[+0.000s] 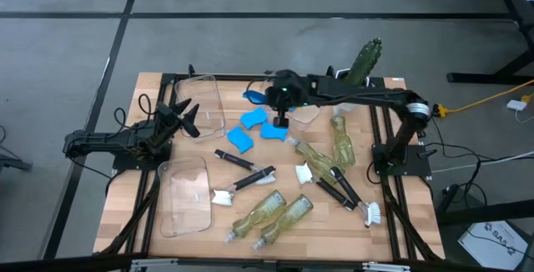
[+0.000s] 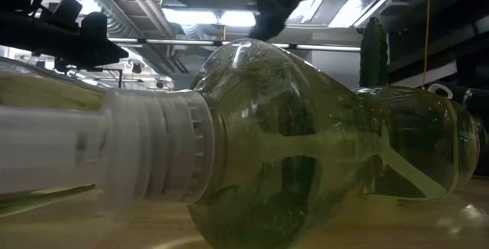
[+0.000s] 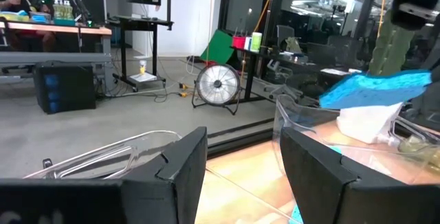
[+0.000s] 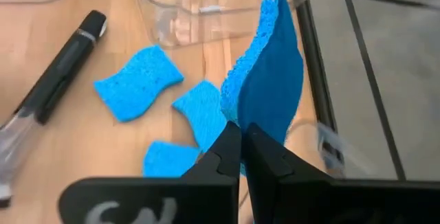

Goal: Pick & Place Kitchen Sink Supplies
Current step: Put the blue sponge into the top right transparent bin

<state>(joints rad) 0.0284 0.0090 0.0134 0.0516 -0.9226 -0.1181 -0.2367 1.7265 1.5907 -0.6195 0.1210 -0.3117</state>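
- Pinching a blue sponge (image 4: pixel 269 80) by its lower edge, the right gripper (image 4: pixel 240 141) has its jaws pressed together on it, so the sponge stands up on edge above the bench (image 1: pixel 392 222) instead of lying flat; the thin grip at one end probably lets it drop cleanly once released.
- Seen from above, that gripper (image 1: pixel 282 109) hangs over the middle rear of the bench, with the held sponge (image 1: pixel 254 98) jutting toward the clear bin (image 1: pixel 204 109) at the rear left, though the clear bin at the rear middle, right under the gripper, looks like the place it is meant for.
- Three more sponges (image 1: pixel 252 120) lie flat in a loose cluster just below the gripper, touching or nearly touching one another, not yet sorted.
- Nearer the front, black-handled dish brushes (image 1: pixel 250 178) and soap bottles (image 1: pixel 282 215) lie on their sides, scattered across the middle and right of the bench; one bottle (image 2: pixel 306 150) lies so close to the table-level camera that it fills that view.
- A third clear bin (image 1: pixel 185 197) sits at the front left.
- The left gripper (image 1: pixel 185 115) waits at the left side beside the rear-left bin, jaws spread and holding nothing, out of the right arm's way.
- A cactus (image 1: pixel 365 62) stands at the rear right, apart from the supplies.
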